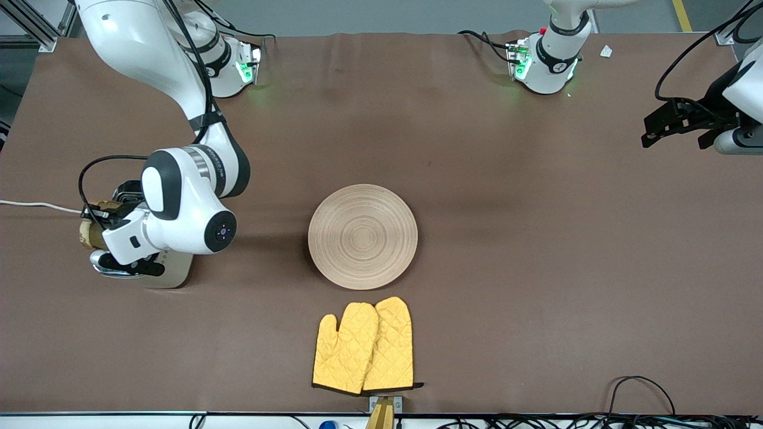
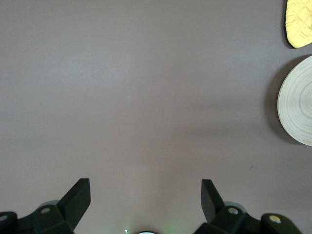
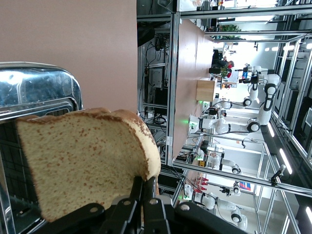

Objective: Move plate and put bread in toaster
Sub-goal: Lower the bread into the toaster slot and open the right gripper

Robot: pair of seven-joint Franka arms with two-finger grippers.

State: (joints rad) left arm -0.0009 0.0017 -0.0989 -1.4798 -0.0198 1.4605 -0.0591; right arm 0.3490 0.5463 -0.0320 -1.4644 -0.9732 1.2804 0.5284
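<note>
The cream toaster (image 1: 174,273) stands toward the right arm's end of the table, mostly hidden under the right arm. My right gripper (image 1: 102,225) is shut on the brown speckled bread (image 1: 88,233) and holds the slice on edge just over the toaster's chrome top (image 3: 39,87). In the right wrist view the fingers (image 3: 145,187) pinch the bread (image 3: 83,161) at its crust. The round wooden plate (image 1: 362,236) lies flat at the table's middle, empty. My left gripper (image 1: 676,124) waits open and empty over bare table at the left arm's end; the plate's edge (image 2: 298,107) shows in its view.
A pair of yellow oven mitts (image 1: 363,348) lies nearer to the front camera than the plate, close to the table's edge; one tip shows in the left wrist view (image 2: 300,22). The toaster's white cord (image 1: 36,205) runs off the table's end.
</note>
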